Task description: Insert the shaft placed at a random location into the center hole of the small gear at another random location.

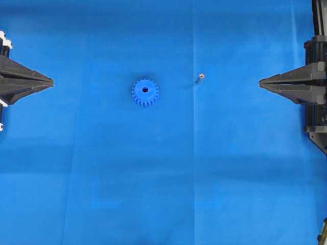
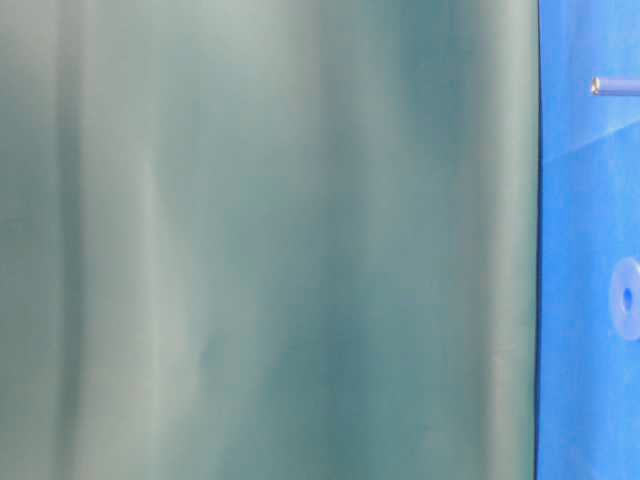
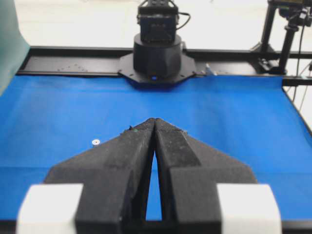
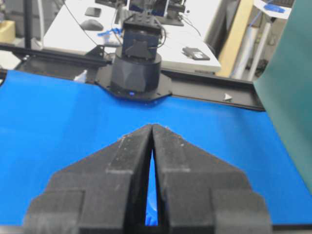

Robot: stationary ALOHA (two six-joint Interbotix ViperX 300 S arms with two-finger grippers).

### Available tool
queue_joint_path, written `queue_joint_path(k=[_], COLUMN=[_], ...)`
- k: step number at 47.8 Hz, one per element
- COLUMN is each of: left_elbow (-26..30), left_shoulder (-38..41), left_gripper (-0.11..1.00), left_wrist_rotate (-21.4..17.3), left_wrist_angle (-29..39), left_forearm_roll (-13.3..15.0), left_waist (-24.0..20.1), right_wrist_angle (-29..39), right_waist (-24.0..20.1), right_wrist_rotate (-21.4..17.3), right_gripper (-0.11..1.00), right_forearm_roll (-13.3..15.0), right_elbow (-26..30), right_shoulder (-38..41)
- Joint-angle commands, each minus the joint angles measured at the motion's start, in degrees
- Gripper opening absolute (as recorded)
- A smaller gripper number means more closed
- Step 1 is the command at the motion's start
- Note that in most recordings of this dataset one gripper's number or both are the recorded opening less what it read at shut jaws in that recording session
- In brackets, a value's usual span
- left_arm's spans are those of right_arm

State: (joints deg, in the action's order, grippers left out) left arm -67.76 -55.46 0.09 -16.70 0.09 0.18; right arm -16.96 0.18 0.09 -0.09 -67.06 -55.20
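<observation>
The small gear (image 1: 145, 92), bright blue with a toothed rim, lies flat on the blue cloth left of the middle. Its dark center hole (image 1: 145, 90) faces up and is empty. The shaft (image 1: 200, 77), a tiny silvery pin, stands apart to the gear's right. It also shows as a shiny dot (image 3: 95, 142) in the left wrist view. My left gripper (image 1: 51, 81) rests at the left edge, shut with nothing in it, its tips (image 3: 154, 120) touching. My right gripper (image 1: 260, 82) sits at the right edge, also shut and empty, its tips (image 4: 152, 126) together. Both grippers are far from the gear and the shaft.
Blue cloth (image 1: 163, 178) covers the whole table. The opposite arm's black base (image 3: 156, 53) stands at the far edge in the left wrist view, and the other base (image 4: 136, 58) in the right wrist view. A green backdrop (image 2: 270, 240) fills most of the table-level view.
</observation>
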Motion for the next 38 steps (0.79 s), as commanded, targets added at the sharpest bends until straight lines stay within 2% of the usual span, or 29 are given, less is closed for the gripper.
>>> queue_joint_path(k=[1, 6, 13, 27, 33, 38], left_elbow=[0.70, 0.70, 0.70, 0.70, 0.62, 0.62], left_shoulder=[0.09, 0.00, -0.18, -0.26, -0.35, -0.35], left_gripper=[0.00, 0.00, 0.00, 0.00, 0.00, 0.00], left_wrist_rotate=[0.62, 0.70, 0.53, 0.18, 0.18, 0.18], left_wrist_angle=[0.26, 0.35, 0.44, 0.44, 0.44, 0.44], left_forearm_roll=[-0.09, -0.09, -0.18, -0.18, -0.26, -0.18], left_waist=[0.09, 0.09, 0.09, 0.09, 0.09, 0.09], right_wrist_angle=[0.00, 0.88, 2.81, 2.55, 1.41, -1.67], right_waist=[-0.09, -0.09, 0.44, 6.24, 7.73, 8.61], right_wrist_rotate=[-0.53, -0.44, -0.44, -0.53, -0.53, -0.53], right_gripper=[0.00, -0.05, -0.06, -0.04, 0.08, 0.33], right_forearm_roll=[-0.09, -0.09, -0.26, -2.64, -3.78, -4.04], right_elbow=[1.14, 1.76, 2.55, 1.58, 1.32, 1.23], right_shoulder=[0.26, 1.32, 2.11, 8.09, 12.39, 17.05])
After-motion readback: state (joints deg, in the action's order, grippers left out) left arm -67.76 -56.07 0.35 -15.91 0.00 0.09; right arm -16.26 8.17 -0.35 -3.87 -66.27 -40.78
